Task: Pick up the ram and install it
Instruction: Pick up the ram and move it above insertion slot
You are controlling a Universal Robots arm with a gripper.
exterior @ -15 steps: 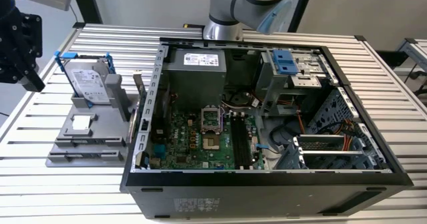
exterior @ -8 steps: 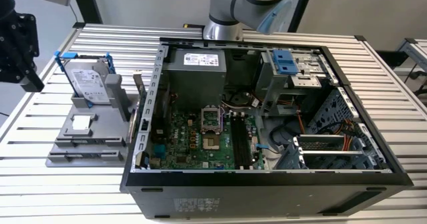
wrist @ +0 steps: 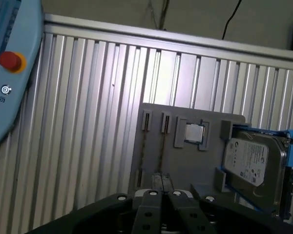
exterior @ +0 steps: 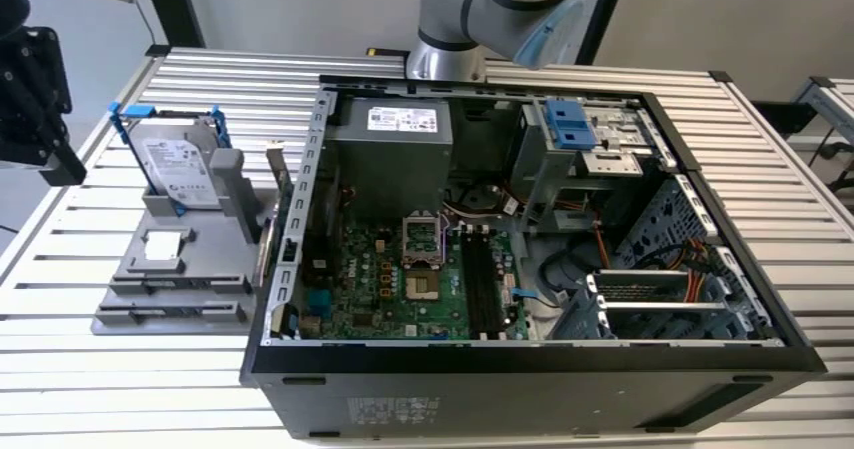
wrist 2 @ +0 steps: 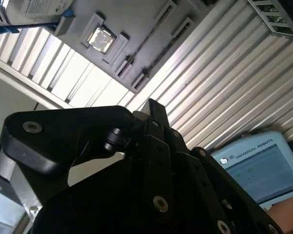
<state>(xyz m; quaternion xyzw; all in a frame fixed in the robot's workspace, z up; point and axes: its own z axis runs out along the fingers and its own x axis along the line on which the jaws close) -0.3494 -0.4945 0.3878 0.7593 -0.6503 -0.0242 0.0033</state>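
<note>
Two dark strips under a shut tool

Tool [wrist: 162, 179]: fingertips meet, nothing held. It hangs above the slotted end of the grey holder [wrist: 185, 168], apart from it. Ram [wrist: 163, 146] reads as a thin dark strip, edge-on, in a long holder slot, with a like strip beside it. Hard drive [wrist: 251, 165] stands at the holder's other end. Ribbed bench [wrist: 88, 126] spreads wide beside the slots. Open case [exterior: 534, 379] sits just beside the holder, on the exterior view's right.

Exterior overhead — wrist views sharing holder [wrist: 185, 163]
</note>
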